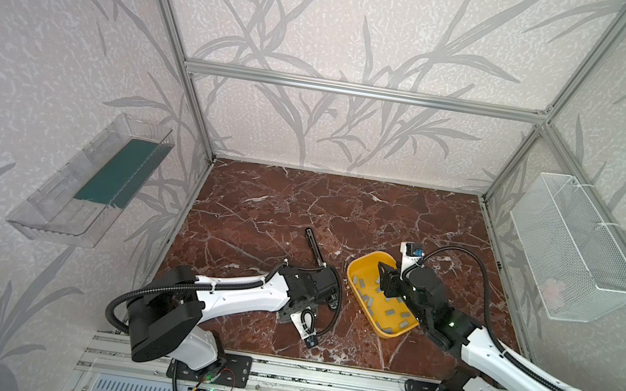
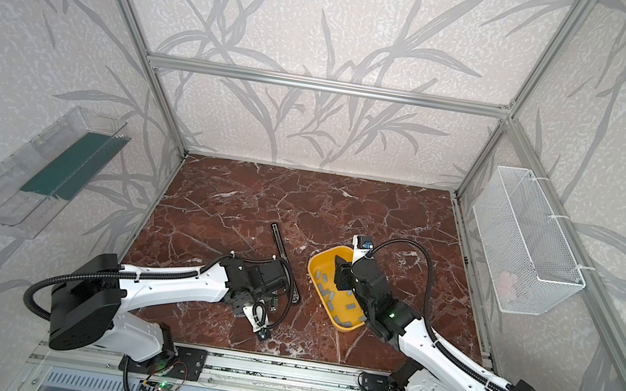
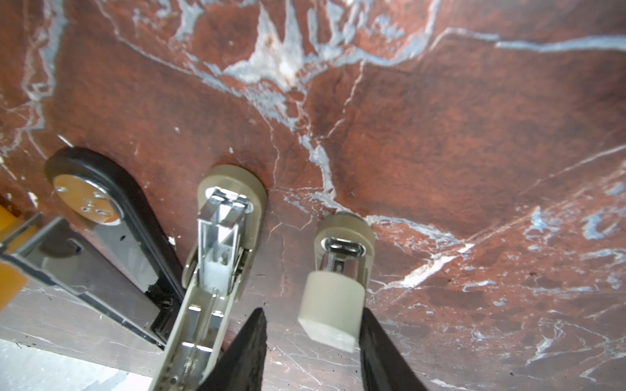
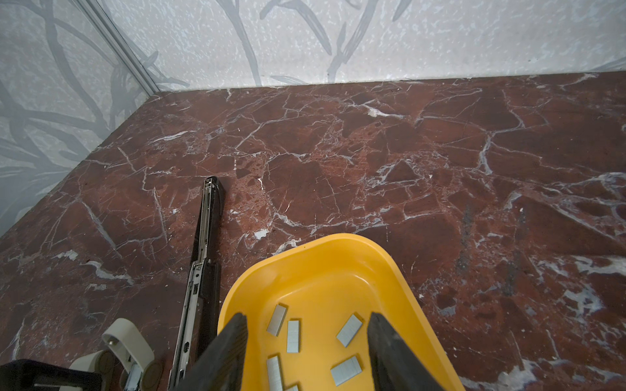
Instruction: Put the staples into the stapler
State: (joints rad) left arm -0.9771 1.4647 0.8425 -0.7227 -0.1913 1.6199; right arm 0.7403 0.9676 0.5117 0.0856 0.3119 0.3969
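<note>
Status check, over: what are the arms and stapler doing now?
Right fingers open over staples in tray. Left fingers open around a cream piece, beside stapler. Stapler lies open on table, near end under left arm.

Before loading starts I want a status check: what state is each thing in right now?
black stapler: lying flat on the table, swung open, metal channel exposed.
cream stapler: open, inner mechanism exposed.
yellow tray: holds loose staple strips.
left gripper: open, straddling a cream block.
right gripper: open, empty, above the tray.
</note>
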